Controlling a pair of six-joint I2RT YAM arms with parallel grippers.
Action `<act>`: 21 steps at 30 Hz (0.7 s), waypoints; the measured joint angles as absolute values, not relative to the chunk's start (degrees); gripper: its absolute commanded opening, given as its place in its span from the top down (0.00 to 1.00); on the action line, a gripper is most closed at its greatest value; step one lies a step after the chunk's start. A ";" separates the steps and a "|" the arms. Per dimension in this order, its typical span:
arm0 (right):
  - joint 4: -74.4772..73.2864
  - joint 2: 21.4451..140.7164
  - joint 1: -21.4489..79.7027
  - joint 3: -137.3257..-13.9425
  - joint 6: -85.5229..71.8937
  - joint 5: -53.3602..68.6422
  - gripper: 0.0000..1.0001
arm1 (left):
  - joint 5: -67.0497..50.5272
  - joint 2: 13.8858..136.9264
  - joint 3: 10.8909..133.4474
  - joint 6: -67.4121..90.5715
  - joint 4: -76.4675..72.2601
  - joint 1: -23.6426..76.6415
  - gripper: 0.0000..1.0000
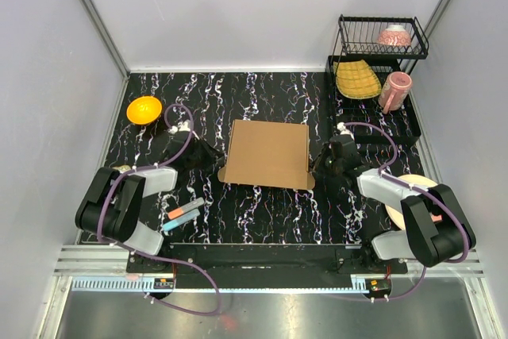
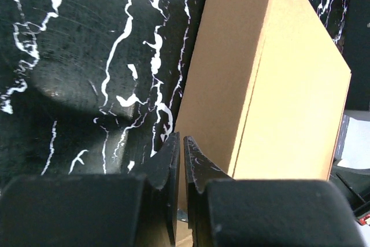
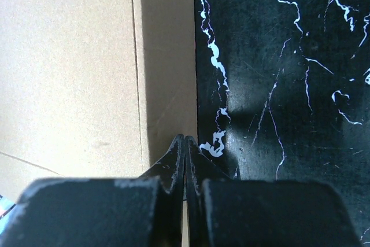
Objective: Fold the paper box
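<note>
The paper box is a plain brown cardboard box lying closed in the middle of the black marbled table. A small tab sticks out at its near left corner. My left gripper is at the box's left side. In the left wrist view that gripper has its jaws drawn to a thin slit with cardboard in it, in front of the box's side wall. My right gripper is at the box's right edge. In the right wrist view this gripper is shut, tips together, over the rim of the box.
An orange bowl sits at the far left. A black dish rack at the far right holds a pink bowl, a yellow woven plate and a pink mug. Markers lie near the left arm. A pale plate lies under the right arm.
</note>
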State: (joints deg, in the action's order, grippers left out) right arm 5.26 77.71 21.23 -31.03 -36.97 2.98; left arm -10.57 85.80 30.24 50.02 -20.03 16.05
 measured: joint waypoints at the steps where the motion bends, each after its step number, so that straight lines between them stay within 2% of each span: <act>1: 5.28 77.71 21.23 -31.03 -36.95 3.11 1.00 | -10.57 86.08 30.33 50.04 -20.40 16.43 0.92; 12: 4.25 76.79 20.91 -31.03 -36.64 4.03 1.00 | -10.92 86.17 29.91 51.11 -23.86 18.72 0.93; 21: 0.27 67.55 20.86 -31.09 -36.29 4.10 1.00 | -11.49 76.82 25.63 51.51 -23.40 19.29 0.93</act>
